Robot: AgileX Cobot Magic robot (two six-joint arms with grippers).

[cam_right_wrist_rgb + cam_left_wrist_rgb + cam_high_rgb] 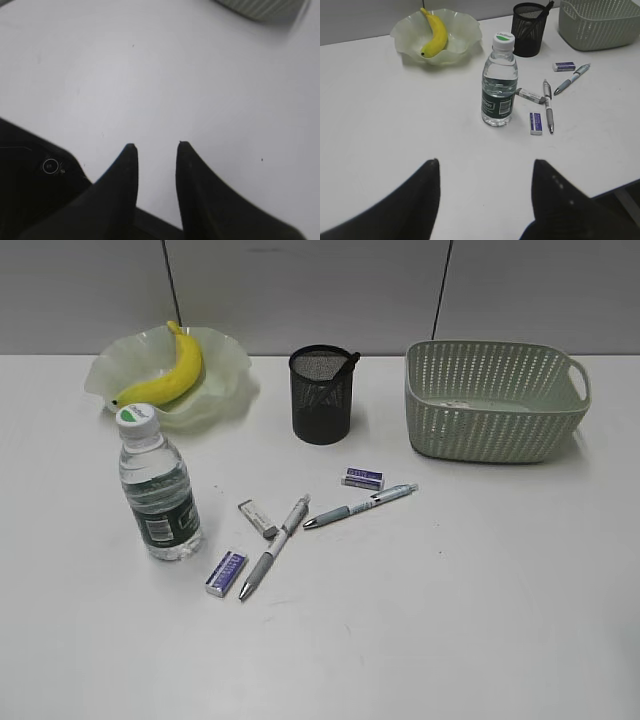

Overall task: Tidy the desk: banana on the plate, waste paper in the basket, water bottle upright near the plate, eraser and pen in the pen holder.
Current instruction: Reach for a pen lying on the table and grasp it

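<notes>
The banana lies in the plate at the back left. The water bottle stands upright in front of the plate. The pen holder holds one dark pen. Two pens and three erasers lie on the desk. The basket stands at the back right. The waste paper is not visible. My left gripper is open and empty, short of the bottle. My right gripper is open over bare desk.
Neither gripper shows in the exterior view. A grey wall runs behind the desk. In the right wrist view a corner of the basket is at the top right and a dark machine part at the lower left.
</notes>
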